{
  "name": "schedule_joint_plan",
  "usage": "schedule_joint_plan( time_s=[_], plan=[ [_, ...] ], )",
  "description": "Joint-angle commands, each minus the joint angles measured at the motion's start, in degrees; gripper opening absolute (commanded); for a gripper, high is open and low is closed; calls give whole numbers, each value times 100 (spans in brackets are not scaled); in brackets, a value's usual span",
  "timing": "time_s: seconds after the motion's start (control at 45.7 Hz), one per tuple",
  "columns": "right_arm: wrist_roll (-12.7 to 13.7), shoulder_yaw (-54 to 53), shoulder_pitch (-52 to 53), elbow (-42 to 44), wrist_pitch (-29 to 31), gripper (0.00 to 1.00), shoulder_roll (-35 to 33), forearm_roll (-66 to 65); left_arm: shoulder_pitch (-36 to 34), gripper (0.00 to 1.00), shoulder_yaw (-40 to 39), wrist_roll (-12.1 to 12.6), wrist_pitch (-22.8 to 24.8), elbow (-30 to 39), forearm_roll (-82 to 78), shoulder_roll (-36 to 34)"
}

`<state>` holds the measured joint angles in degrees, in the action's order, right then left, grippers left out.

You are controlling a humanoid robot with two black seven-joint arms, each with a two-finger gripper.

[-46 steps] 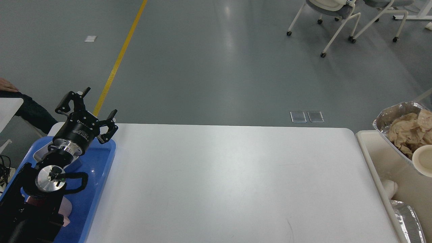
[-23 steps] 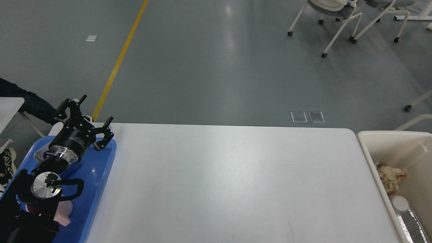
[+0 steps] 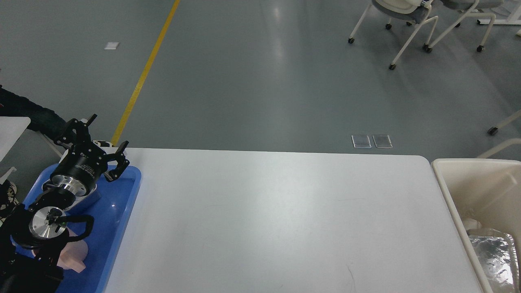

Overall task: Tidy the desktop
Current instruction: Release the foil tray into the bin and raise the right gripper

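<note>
The big, smooth, white desktop [image 3: 276,219] with rounded corners fills the middle of the view, and its surface is bare from the far edge down to the near edge. Past the far edge lies grey floor with a yellow line [image 3: 144,71] and white chairs on wheels [image 3: 411,24] far off.

On the left side sits a blue plastic tray [image 3: 116,228], touching the desktop's left edge. On the right, just beside the other edge, stands a cream plastic bin [image 3: 456,195] with crumpled silver foil [image 3: 494,256] inside it.

The left gripper [image 3: 93,140] hangs over the far end of the blue tray — its two black fingers [image 3: 118,160] are spread wide apart and hold nothing. They touch nothing that can be seen. A small pink thing [image 3: 75,256] lies in the tray under the arm. The right gripper does not show.
</note>
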<state>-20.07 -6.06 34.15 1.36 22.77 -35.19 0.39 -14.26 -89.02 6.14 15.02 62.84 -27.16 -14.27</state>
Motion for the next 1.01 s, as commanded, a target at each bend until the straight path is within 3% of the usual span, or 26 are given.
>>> schedule_joint_plan(
  time_s=[0.0,0.197,0.372,0.526,0.701,0.832,0.986],
  plan=[
    [47,26,407,119,-308,100,556,-48,38,97,-89,-8,-8,0,0,-58],
    [100,-526,1067,75,-168,100,1453,303,178,97,-177,-8,0,9,0,-75],
    [302,-2590,1261,-118,720,100,1919,1050,231,97,-230,-17,0,9,0,-93],
    [329,-3980,1138,-680,887,100,2077,1121,363,97,-432,-17,9,106,18,-58],
    [320,-5114,-205,-3375,1028,100,1832,1200,661,97,-528,-17,18,430,26,-40],
    [311,-5922,-1453,-5758,616,100,1550,1165,1039,97,-801,-17,53,992,26,-5],
    [311,-6732,-2508,-6692,439,100,1454,1095,1549,97,-1003,-8,71,1635,26,109]
  ],
)
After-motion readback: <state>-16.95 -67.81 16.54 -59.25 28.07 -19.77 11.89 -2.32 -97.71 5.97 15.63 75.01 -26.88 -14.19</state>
